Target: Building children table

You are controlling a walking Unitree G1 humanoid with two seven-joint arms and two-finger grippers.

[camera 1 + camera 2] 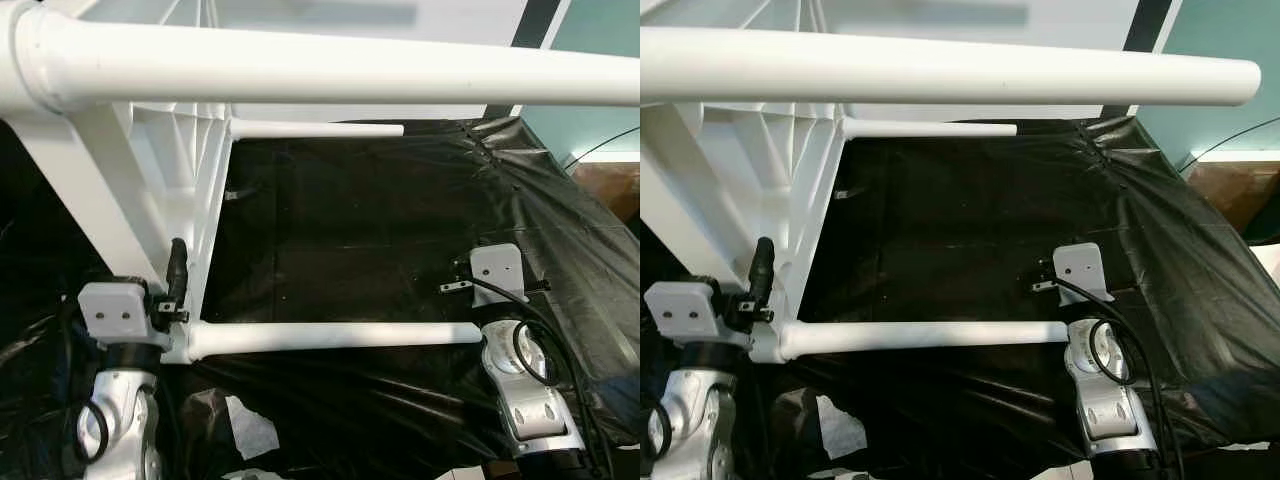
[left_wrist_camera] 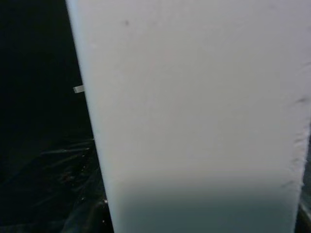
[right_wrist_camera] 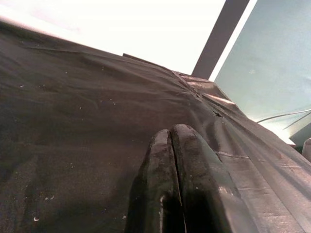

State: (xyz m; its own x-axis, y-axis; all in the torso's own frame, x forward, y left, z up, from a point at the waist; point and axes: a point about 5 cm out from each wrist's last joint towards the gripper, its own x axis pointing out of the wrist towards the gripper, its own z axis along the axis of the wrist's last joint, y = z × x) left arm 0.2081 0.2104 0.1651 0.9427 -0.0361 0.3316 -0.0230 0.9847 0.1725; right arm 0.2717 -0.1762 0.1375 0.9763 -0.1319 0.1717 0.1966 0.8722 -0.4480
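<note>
With my left gripper point(image 1: 176, 270) clamping the ribbed white plastic tabletop point(image 1: 150, 170) tipped on edge at the frame's left, and my right gripper point(image 3: 177, 165) pinched empty above the black plastic sheet point(image 1: 400, 240), I judged steadying the lower white tubular leg point(image 1: 330, 337) wisest.

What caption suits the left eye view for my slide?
Left gripper at upturned white table's frame; right gripper shut over black sheet.
</note>
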